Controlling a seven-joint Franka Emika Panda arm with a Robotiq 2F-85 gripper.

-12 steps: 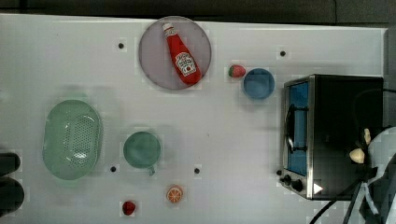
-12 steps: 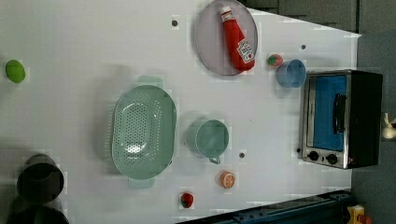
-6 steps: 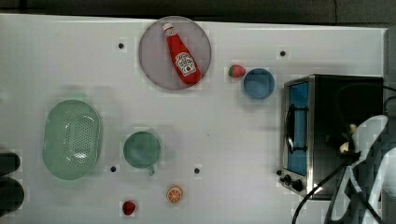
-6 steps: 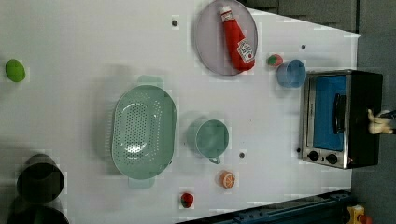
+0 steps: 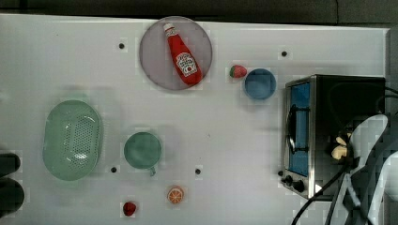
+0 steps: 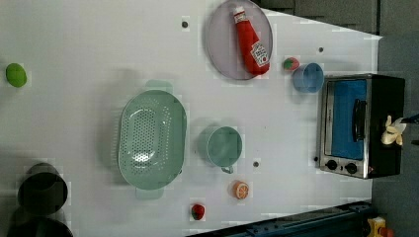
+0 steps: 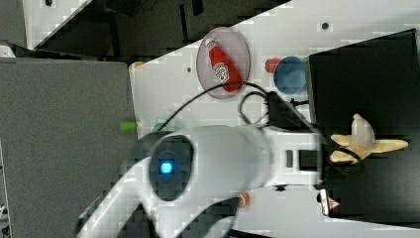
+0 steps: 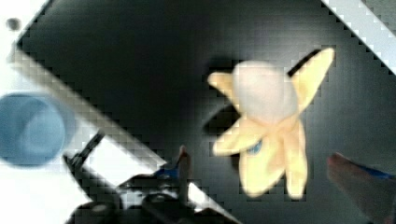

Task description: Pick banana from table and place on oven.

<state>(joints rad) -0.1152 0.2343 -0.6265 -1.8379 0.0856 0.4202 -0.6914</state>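
Banana on oven, peel splayed

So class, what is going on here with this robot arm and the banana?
A robot arm is putting a banana on a toaster oven. The banana lies on the oven's black top, near its middle. The gripper is open, with a finger on either side of the banana and not clamped on it. Other items, such as a ketchup bottle on a plate, sit on the table.
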